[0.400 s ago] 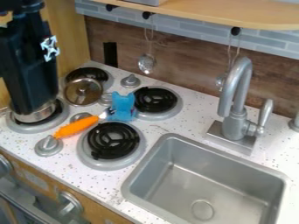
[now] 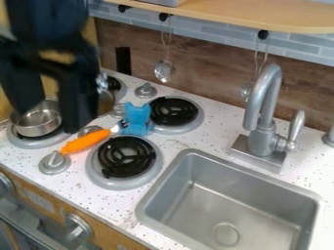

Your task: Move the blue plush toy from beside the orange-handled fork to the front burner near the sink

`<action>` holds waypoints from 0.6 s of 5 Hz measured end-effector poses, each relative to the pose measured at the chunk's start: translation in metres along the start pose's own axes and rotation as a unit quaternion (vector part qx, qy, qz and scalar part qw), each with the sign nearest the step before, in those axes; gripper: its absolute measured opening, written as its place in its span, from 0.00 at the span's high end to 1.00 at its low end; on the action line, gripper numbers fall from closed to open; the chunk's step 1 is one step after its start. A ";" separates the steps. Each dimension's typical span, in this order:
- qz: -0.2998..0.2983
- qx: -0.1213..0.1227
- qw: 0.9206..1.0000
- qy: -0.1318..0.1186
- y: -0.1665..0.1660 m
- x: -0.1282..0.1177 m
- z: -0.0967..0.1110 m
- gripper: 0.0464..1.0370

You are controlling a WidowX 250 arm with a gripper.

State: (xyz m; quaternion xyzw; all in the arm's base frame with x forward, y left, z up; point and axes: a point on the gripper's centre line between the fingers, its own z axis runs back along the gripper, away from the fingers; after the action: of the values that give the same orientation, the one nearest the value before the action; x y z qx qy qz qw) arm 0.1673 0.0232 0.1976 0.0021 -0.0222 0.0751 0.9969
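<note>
Far L: metal pot [image 2: 39, 122] upright on L burner [image 2: 29, 144], inside now in view; 0.4 s ago the arm covered most of it. Pot looks unmoved, so prob. no lift or shift.

Gripper [image 2: 51, 118] at pot, arm w/ it: has swung round since prev. frame, both fingers now seen, spread wide, one on L, other nr pot's R side. Nothing pinched btwn them. Contact w/ pot: can't tell.

Just R of gripper: edge of round lid [image 2: 106, 102], mostly hidden behind R finger; same spot as before AFAICT. Tight gap on that side, poss. snag if arm goes R while low.

Next R: front knob [image 2: 54, 163], then orange-handled utensil [image 2: 85, 141] lying at a slant, head end by blue toy [image 2: 137, 119]; both unmoved. Knobs + utensil crowd pot's R side, low obstacles.

Further R: front burner [image 2: 127, 157], rear burner [image 2: 173, 111], faucet [image 2: 264, 112], sink [image 2: 248, 210], all well apart from gripper.
</note>
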 end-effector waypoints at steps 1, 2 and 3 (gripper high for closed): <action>0.022 0.016 0.999 0.022 0.015 0.027 -0.023 0.04; 0.039 0.024 0.999 0.024 0.027 0.045 -0.033 0.04; 0.065 0.030 0.997 0.032 0.044 0.061 -0.057 0.04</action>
State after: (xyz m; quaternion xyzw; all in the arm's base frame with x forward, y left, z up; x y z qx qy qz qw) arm 0.2237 0.0766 0.1435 0.0283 0.0118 0.1399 0.9897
